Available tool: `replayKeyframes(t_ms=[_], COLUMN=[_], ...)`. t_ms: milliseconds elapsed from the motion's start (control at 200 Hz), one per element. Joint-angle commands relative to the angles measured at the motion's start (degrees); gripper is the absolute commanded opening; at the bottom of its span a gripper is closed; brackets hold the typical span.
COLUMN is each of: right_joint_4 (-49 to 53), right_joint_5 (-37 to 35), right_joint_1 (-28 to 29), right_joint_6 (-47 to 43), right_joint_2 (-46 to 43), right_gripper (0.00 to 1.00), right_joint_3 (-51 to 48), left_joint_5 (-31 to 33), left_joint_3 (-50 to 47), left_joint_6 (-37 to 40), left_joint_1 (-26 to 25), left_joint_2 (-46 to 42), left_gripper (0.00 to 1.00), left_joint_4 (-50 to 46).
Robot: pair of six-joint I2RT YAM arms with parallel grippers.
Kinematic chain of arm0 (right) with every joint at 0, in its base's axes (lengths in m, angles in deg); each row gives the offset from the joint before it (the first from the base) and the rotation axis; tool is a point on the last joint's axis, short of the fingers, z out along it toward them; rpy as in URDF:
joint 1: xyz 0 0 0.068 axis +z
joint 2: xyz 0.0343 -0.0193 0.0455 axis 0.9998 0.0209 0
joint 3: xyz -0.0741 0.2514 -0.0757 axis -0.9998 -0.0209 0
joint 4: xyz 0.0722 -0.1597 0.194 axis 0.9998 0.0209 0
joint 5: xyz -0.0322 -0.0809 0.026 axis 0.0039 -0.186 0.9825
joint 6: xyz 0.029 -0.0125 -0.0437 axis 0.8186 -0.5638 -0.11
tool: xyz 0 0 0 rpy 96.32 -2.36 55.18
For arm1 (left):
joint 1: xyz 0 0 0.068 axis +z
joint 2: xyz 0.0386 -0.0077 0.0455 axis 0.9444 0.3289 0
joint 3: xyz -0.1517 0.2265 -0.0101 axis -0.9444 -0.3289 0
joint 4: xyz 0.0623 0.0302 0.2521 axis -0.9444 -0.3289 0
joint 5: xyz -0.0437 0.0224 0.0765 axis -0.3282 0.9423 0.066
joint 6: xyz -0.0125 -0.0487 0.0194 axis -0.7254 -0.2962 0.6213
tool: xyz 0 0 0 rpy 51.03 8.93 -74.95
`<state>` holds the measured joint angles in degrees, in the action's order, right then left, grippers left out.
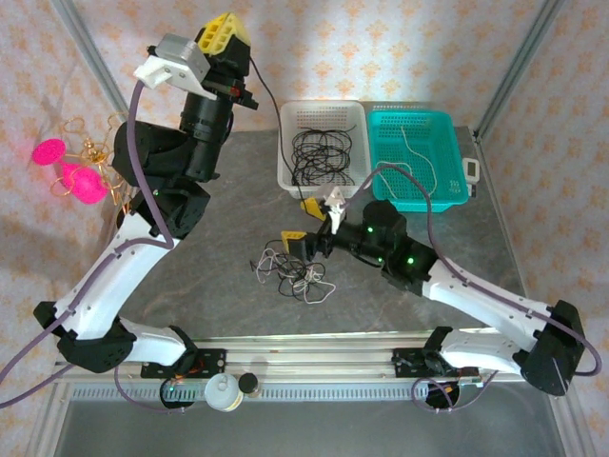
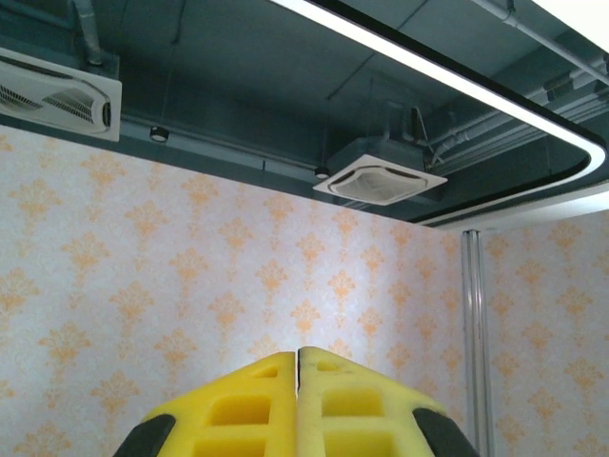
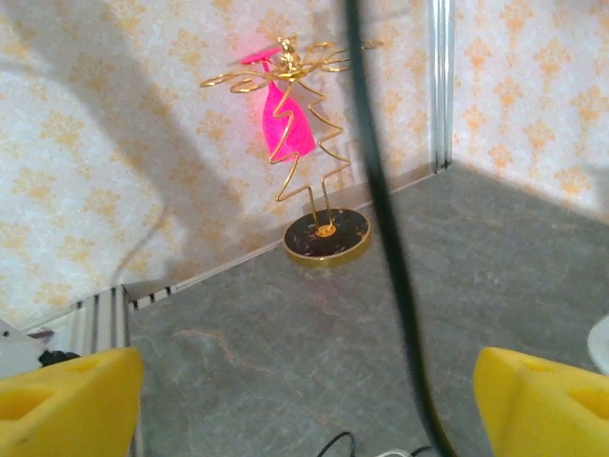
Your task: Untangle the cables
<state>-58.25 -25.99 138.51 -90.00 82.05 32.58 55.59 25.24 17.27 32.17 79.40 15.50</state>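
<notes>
The right gripper (image 3: 304, 409) is spread wide. Its yellow fingers (image 3: 67, 405) sit at the two sides of the wrist view. One black cord (image 3: 383, 238) runs top to bottom through the gap and touches neither pad.

From above, the right gripper (image 1: 301, 222) is well above the middle of the bench (image 1: 219, 286), just behind the cables (image 1: 293, 271). They are a loose tangle of thin black and white cords in wiry loops, lying on the bare grey top toward the near edge.

The black cord (image 1: 271, 105) rises past the left side of the white basket (image 1: 285, 143) toward the left gripper (image 1: 224, 36), which is held high over the far left part of the bench. The left gripper (image 2: 299, 381) has its fingers pressed flat together. I cannot tell whether the cord is pinched there.

The white basket, at the far edge, holds more black loops (image 1: 322, 154). The teal basket (image 1: 447, 133) stands right beside it with one white cord (image 1: 419, 157) inside. A gold wire stand (image 1: 90, 152) with pink pieces is at the left edge. A white bottle (image 1: 221, 391) and a black cap (image 1: 248, 383) sit on the near rail.
</notes>
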Motion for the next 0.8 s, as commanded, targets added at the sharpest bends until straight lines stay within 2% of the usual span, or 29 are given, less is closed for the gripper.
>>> replayKeyframes(t_ms=[0, 25, 145, 185, 225, 310, 395, 455, 526, 681, 731, 796], right_joint_4=[4.16, 5.17, 8.69, 9.03, 9.24, 11.56, 18.21, 22.9, 27.94, 37.98, 38.6, 37.57], right_joint_5=[2.32, 2.74, 7.55, 8.52, 7.45, 4.86, 1.07, -2.31, -5.09, -10.9, -11.23, -10.1], right_joint_1=[-0.59, -1.12, -5.33, -5.8, -5.86, -5.86, -5.94, -6.37, -7.21, -11.72, -13.55, -15.13], right_joint_6=[-5.59, -6.02, -2.69, -0.55, 2.28, 7.39, 10.75, 12.65, 14.35, 17.84, 18.86, 20.44], right_joint_2=[4.87, 5.93, 8.29, 7.88, 7.06, 6.04, 6.53, 7.15, 8.51, 13.37, 14.38, 15.22], right_gripper=[0.74, 0.68, 0.22, 0.0, 0.0, 0.0, 0.0, 0.0, 0.0, 0.0, 0.0, 0.0], right_joint_3=[7.12, 8.68, 14.39, 15.17, 15.87, 19.14, 25.64, 30.74, 36.88, 51.05, 53.38, 55.16], left_joint_5=[0.21, 0.21, 3.4, 6.56, 8.67, 11.4, 12.9, 13.03, 11.57, 6.08, 1.7, -7.47], left_joint_3=[-0.3, -0.21, 2.55, 4.09, 4.14, -1.37, -9.87, -13.73, -17.92, -29.17, -33.83, -40.93], left_joint_6=[-1.56, -1.66, -2.6, -4.44, -5.89, -8.48, -11.05, -13.28, -15.93, -22.23, -23.63, -23.76], left_joint_1=[-0.26, -0.3, -0.3, -0.29, -0.18, -0.17, -0.02, 0.13, 0.2, 0.31, 0.3, 0.27], left_joint_2=[-1.16, -1.13, -0.25, 0.53, 1.0, 0.13, -1.48, -2.2, -3.33, -7.86, -9.62, -11.65], left_gripper=[0.0, 0.0, 0.0, 0.0, 0.06, 0.42, 0.7, 0.8, 0.98, 0.99, 0.99, 0.99], left_joint_4=[0.78, 0.53, -4.44, -7.76, -10.21, -10.11, -6.32, -6.38, -7.69, -8.89, -7.81, -2.48])
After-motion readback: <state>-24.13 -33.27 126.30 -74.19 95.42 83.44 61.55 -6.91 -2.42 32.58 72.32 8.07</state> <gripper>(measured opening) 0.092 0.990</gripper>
